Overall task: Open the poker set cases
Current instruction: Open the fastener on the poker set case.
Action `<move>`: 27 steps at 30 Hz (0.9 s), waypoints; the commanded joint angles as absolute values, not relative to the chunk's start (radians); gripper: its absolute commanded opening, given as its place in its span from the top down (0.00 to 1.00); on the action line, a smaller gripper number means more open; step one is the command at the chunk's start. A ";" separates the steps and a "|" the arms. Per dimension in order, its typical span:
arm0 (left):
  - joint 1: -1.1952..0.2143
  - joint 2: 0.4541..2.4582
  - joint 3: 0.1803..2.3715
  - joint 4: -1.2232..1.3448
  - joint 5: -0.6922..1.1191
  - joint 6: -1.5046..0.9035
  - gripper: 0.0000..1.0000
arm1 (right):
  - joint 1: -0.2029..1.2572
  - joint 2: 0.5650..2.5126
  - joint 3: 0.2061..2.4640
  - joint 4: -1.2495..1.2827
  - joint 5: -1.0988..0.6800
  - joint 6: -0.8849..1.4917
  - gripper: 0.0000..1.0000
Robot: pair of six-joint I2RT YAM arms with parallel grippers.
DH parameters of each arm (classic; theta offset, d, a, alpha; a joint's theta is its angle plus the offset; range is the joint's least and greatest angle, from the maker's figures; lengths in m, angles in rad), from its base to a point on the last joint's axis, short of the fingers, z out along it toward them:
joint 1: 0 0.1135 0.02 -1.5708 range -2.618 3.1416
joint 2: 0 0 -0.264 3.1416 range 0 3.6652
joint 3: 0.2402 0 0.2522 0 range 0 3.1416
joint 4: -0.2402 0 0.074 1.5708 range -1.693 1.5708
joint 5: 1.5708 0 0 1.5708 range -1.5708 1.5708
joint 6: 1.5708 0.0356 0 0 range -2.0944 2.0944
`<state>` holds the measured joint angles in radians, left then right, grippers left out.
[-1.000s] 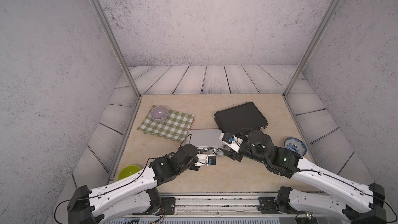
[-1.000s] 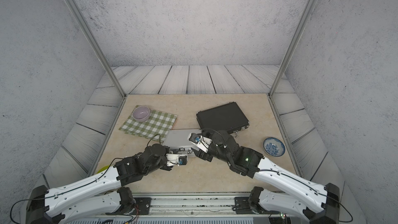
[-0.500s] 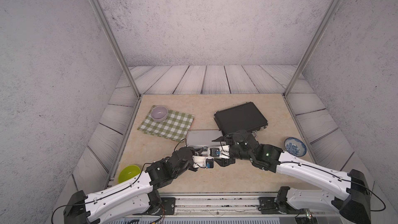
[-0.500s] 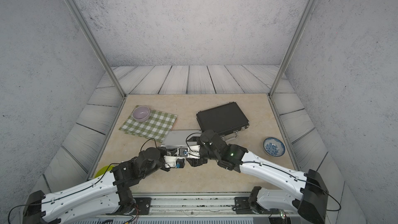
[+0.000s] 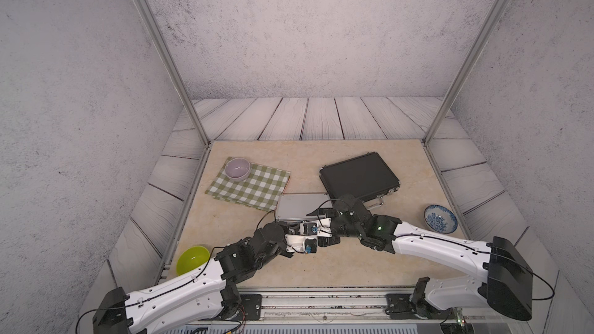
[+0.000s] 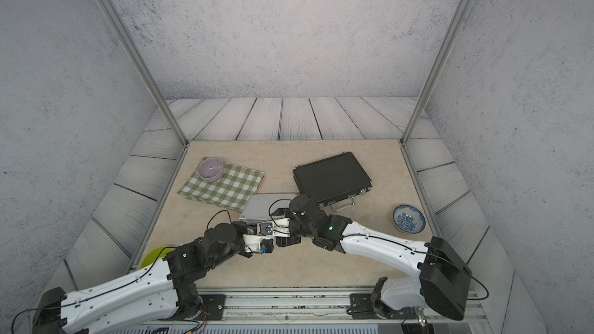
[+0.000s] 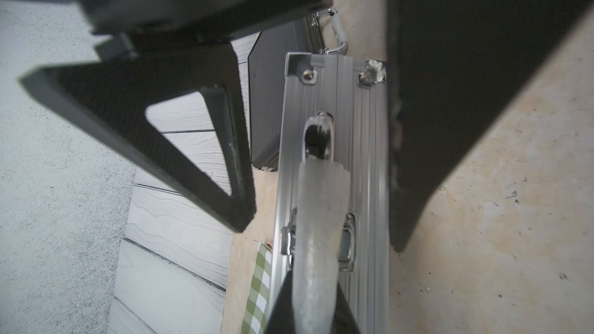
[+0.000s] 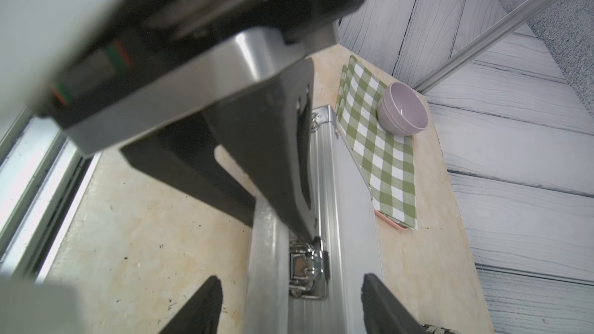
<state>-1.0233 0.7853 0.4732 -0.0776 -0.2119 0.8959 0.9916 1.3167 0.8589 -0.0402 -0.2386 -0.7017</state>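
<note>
Two poker set cases were on the beige stone-patterned table [image 5: 321, 265], the black one flat and the silver one tipped up with its handle side raised, both with their lids down. About mid-table, nearer the front edge, sat the smaller silver ribbed metal case [image 5: 302, 205]. Just behind it, toward the right arm's side, lay the larger black rectangular case [image 5: 358, 175], its chrome carry handle [image 5: 376, 203] facing the front. The two came very close at one corner (whether they touched could not be told).

Both arms met at the silver case's front wall. The left tool [image 7: 316, 284] was clamped tight on that case's translucent plastic handle [image 7: 318, 213], which ran out from between its black fingers in the left wrist view. The right tool [image 8: 291, 279] stood wide apart and held nothing. One finger [image 8: 205, 303] was on the table side and the other on the lid side, with the front wall and a chrome latch [image 8: 305, 268] between them. Whether the fingers pressed the wall, or whether the latch was fastened, could not be made out.

A folded green-and-white checked cloth [image 5: 249, 184] lay just beside the silver case on the left arm's side, with a small lilac bowl [image 5: 237, 168] on its far corner. A blue-and-white patterned dish [image 5: 440, 218] sat near the table's right edge. A lime-green bowl [image 5: 193, 258] rested on the table's front left corner beside the left arm.
</note>
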 commanded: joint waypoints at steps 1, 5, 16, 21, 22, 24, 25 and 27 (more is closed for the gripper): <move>-1.022 0.764 0.483 0.057 -0.204 0.861 1.00 | 0.988 1.337 0.836 0.011 -0.281 -0.682 0.31; -1.023 0.766 0.479 0.069 -0.211 0.856 1.00 | 0.988 1.344 0.822 0.014 -0.282 -0.675 0.32; -1.011 0.772 0.494 0.106 -0.173 0.842 1.00 | 0.988 1.353 0.792 0.047 -0.308 -0.621 0.33; -1.006 0.769 0.494 0.111 -0.153 0.828 1.00 | 0.988 1.363 0.786 0.080 -0.302 -0.600 0.30; -1.003 0.770 0.494 0.110 -0.150 0.828 1.00 | 0.988 1.366 0.781 0.099 -0.296 -0.595 0.28; -1.002 0.772 0.495 0.111 -0.148 0.825 1.00 | 0.988 1.377 0.785 0.105 -0.292 -0.593 0.27; -1.000 0.770 0.496 0.110 -0.145 0.822 1.00 | 0.988 1.384 0.790 0.098 -0.290 -0.599 0.27; -0.995 0.762 0.497 0.109 -0.134 0.812 1.00 | 0.988 1.399 0.802 0.078 -0.290 -0.605 0.28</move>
<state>-1.0061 0.7879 0.4683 -0.0555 -0.1596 0.8726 0.9848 1.3617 0.7971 0.1017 -0.2852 -0.6090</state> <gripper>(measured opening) 0.135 0.720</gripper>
